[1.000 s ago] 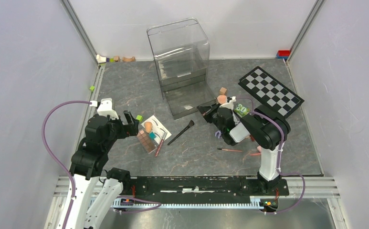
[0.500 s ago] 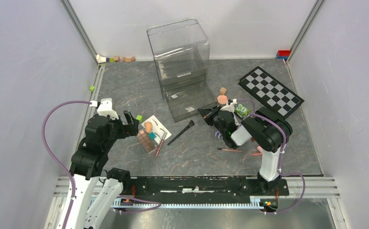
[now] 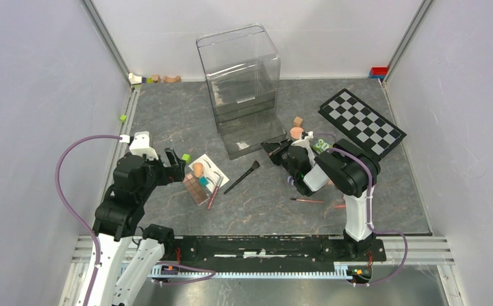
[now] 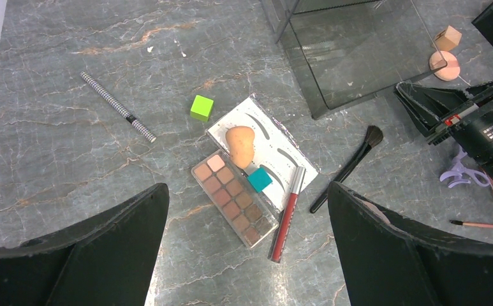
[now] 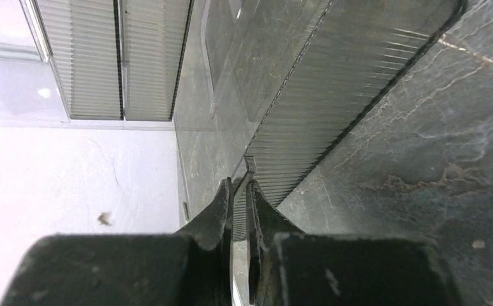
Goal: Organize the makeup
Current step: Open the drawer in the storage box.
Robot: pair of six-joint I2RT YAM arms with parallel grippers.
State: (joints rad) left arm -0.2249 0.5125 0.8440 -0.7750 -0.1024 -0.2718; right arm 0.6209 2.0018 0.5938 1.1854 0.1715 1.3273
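My right gripper point(image 5: 238, 188) is shut on the thin ribbed edge of the clear drawer point(image 3: 250, 137), which lies pulled out in front of the clear organizer point(image 3: 240, 70). My left gripper point(image 4: 247, 191) hangs open above a brown eyeshadow palette point(image 4: 234, 207). A peach sponge point(image 4: 240, 143) lies on a white eyebrow card point(image 4: 275, 137), with a red tube point(image 4: 287, 213) alongside. A black brush point(image 4: 349, 167) lies to their right. A checked pencil point(image 4: 117, 106) is at the far left. A lilac eyelash curler, a thin pencil point(image 4: 479, 224) and a pink compact point(image 4: 446, 65) lie around the right gripper point(image 3: 274, 148).
A green cube point(image 4: 201, 107) and a teal cube point(image 4: 259, 179) sit among the makeup. Green dice point(image 3: 322, 145) and a brown cube point(image 3: 298, 120) are near the right arm. The checkerboard point(image 3: 361, 122) lies at the back right. Small blocks line the back wall.
The right gripper has edged left and slightly away from the bases, still on the drawer's edge. The left arm has not moved.
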